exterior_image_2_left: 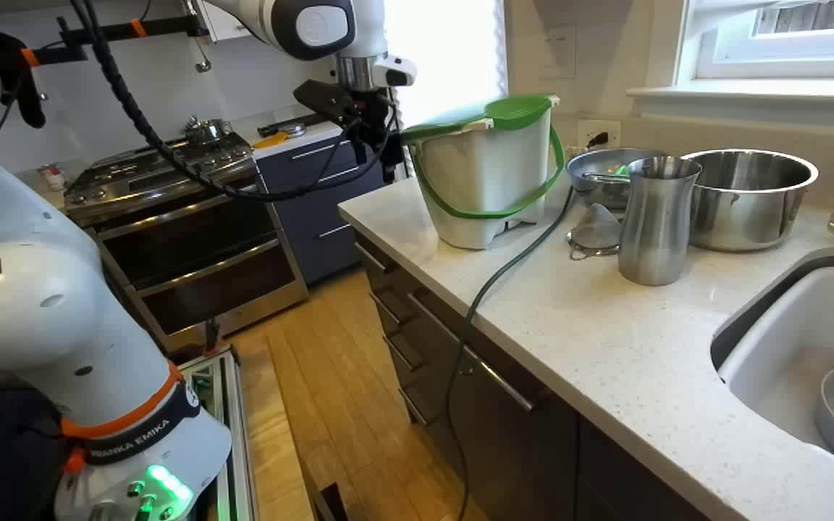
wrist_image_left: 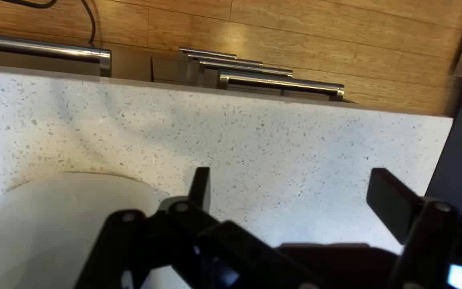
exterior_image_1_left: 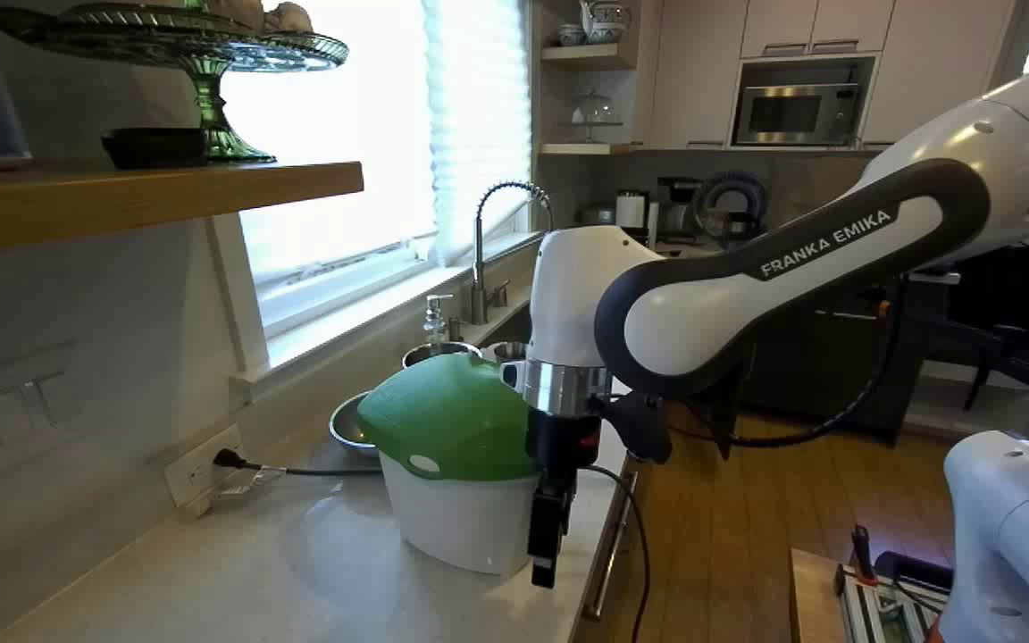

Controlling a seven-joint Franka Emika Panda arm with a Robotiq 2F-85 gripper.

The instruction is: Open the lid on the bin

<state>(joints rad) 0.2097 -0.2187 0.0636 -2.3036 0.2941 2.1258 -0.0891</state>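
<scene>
The white bin stands upright on the counter; it shows in both exterior views [exterior_image_1_left: 456,527] [exterior_image_2_left: 486,170] and at the lower left of the wrist view [wrist_image_left: 62,224]. The green lid [exterior_image_1_left: 452,415] lies across the bin's top and also shows in an exterior view [exterior_image_2_left: 518,112]. A green handle [exterior_image_2_left: 500,214] hangs down the bin's side. My gripper [exterior_image_1_left: 548,558] points down beside the bin, with its fingertips below the lid's level. In the wrist view the gripper [wrist_image_left: 289,188] is open, fingers wide apart, with only countertop between them. Whether it touches the bin cannot be told.
Steel bowls [exterior_image_2_left: 750,199], a steel cup [exterior_image_2_left: 656,224] and a strainer [exterior_image_2_left: 596,230] stand near the bin. A dark cable [exterior_image_2_left: 511,268] crosses the counter and hangs over its edge. A shelf [exterior_image_1_left: 148,201] bears a dark green cake stand [exterior_image_1_left: 211,98]. The sink [exterior_image_2_left: 772,318] is farther along.
</scene>
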